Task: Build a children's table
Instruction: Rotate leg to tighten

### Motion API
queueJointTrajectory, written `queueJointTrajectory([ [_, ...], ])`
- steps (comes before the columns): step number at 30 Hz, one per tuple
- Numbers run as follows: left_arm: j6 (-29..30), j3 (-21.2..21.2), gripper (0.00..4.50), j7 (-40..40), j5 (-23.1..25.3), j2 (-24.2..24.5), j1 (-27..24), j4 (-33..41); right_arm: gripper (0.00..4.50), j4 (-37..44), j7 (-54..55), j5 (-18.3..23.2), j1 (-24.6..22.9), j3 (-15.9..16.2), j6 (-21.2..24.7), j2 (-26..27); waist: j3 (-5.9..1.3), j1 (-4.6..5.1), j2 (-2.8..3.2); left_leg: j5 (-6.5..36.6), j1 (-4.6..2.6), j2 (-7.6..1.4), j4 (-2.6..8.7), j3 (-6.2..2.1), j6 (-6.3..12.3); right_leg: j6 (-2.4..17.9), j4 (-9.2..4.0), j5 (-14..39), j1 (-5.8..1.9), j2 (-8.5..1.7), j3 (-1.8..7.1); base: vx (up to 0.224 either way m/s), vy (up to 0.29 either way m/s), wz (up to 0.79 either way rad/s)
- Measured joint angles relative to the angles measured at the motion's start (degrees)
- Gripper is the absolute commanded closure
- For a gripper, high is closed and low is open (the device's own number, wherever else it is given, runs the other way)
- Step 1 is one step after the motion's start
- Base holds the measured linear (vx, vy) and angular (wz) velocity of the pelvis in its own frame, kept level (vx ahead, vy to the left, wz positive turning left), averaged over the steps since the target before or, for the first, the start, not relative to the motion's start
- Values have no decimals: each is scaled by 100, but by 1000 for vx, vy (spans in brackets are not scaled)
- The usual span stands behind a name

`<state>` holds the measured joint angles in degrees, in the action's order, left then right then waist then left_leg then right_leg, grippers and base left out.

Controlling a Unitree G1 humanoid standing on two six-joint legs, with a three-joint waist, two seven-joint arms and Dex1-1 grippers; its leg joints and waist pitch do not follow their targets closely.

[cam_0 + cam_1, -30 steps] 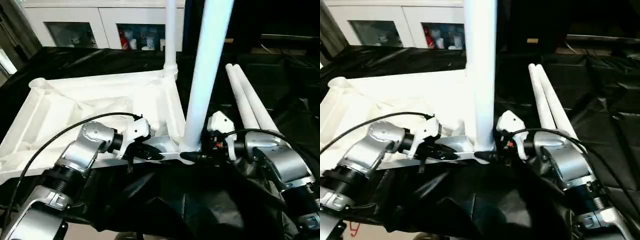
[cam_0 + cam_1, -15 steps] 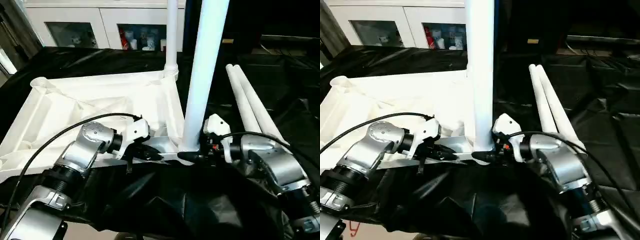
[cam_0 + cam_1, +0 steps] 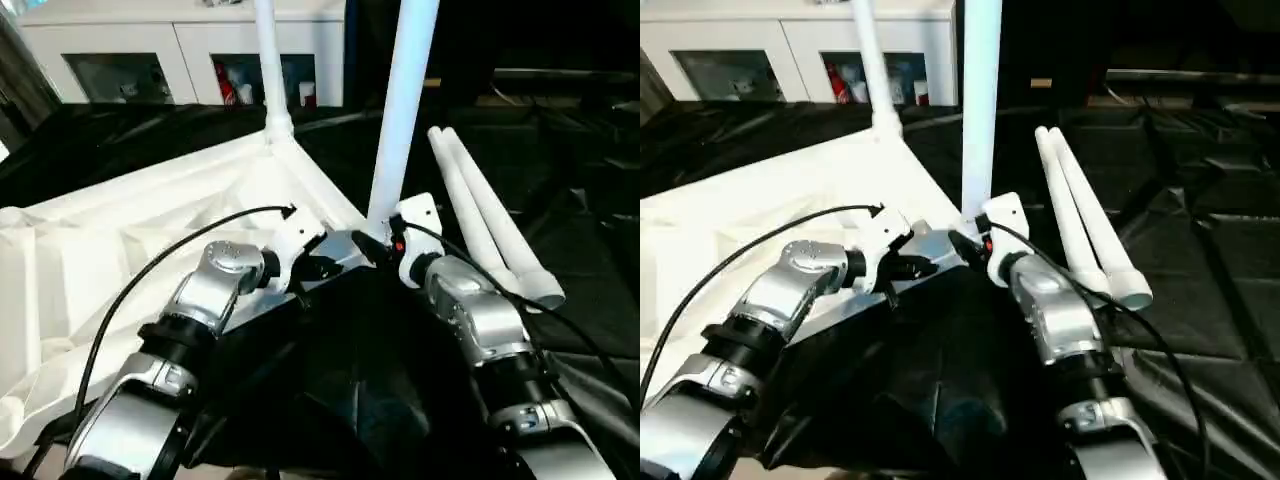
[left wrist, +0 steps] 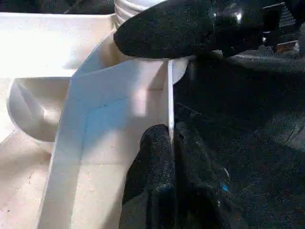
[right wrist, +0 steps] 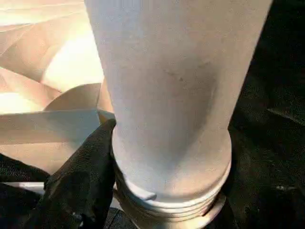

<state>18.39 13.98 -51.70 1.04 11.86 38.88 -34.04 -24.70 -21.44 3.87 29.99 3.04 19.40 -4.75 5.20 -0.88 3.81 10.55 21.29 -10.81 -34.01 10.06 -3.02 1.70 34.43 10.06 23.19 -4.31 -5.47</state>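
Note:
The children's table top (image 3: 150, 220) lies upside down on black cloth, ribbed underside up. One white leg (image 3: 267, 60) stands in its far corner socket. A second leg (image 3: 405, 90) stands upright in the near right corner. My left gripper (image 3: 322, 267) is shut on the thin rim (image 4: 169, 95) of the top beside that corner. My right gripper (image 3: 372, 243) wraps the base of the near leg (image 5: 171, 95), and one black finger (image 5: 81, 181) presses against its ribbed collar. Two loose legs (image 3: 485, 215) lie side by side on the cloth to the right.
A white cabinet (image 3: 150, 50) with glass doors stands behind the table top. Crumpled black cloth (image 3: 380, 380) covers the work surface and hangs toward me. Black cables run along both silver forearms.
The whole picture has shifted. The table top now sits at a slant, its near right corner farther from me. Both grippers stay at that corner, and my right wrist has turned around the leg's base.

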Motion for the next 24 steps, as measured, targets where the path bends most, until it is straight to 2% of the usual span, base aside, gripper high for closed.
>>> queueJointTrajectory([
  [4, -92, 26, 450, -38, 40, 25, -15, 0, 58, 0, -44, -3, -5, 2, -25, 17, 0, -3, 0, 0, -1, 0, 0, 0, -1, 1, 1, -1, 0, 0, 0, 0, 0, 0],
  [6, -116, 43, 450, -66, 39, 44, -21, 4, 58, 0, -123, -33, -5, 76, -63, -26, 0, -4, 1, 0, -1, 0, 0, 0, -1, 1, 2, -1, 0, 0, 0, 0, 0, 0],
  [8, -157, 56, 450, -266, 18, 130, -68, 60, 58, 94, -460, -58, -56, 236, -78, -225, 0, -15, 0, 1, 0, 0, 1, 0, -1, 0, 0, 0, -1, 0, 0, 0, 0, 0],
  [11, -439, 151, 450, -762, -59, 371, -206, 228, 58, 490, -1338, 5, -237, 511, -8, -742, 1, -90, 0, 1, 6, 0, 5, 0, 1, 0, -5, 0, 2, 0, 0, 0, 0, 0],
  [15, -617, 176, 450, -1307, -138, 633, -307, 350, 58, 889, -2202, 146, -381, 710, 71, -1157, 1, -136, 1, 1, 9, 1, 2, 1, 1, 0, -3, 0, 3, -2, 0, 0, 0, 0],
  [18, -623, 252, 450, -1715, -246, 805, -413, 530, 58, 1235, -2918, 299, -493, 885, 109, -1657, 1, -181, 1, 1, 12, 1, 0, 2, 1, 0, -4, 0, 3, -4, 1, 0, 0, 0],
  [24, -886, 386, 450, -2294, -321, 1073, -473, 592, 58, 1677, -3931, 577, -600, 1029, 166, -2209, 2, -269, -1, 0, 11, -1, -1, 2, 2, -1, -1, 1, 2, -3, 0, 0, 0, 0],
])
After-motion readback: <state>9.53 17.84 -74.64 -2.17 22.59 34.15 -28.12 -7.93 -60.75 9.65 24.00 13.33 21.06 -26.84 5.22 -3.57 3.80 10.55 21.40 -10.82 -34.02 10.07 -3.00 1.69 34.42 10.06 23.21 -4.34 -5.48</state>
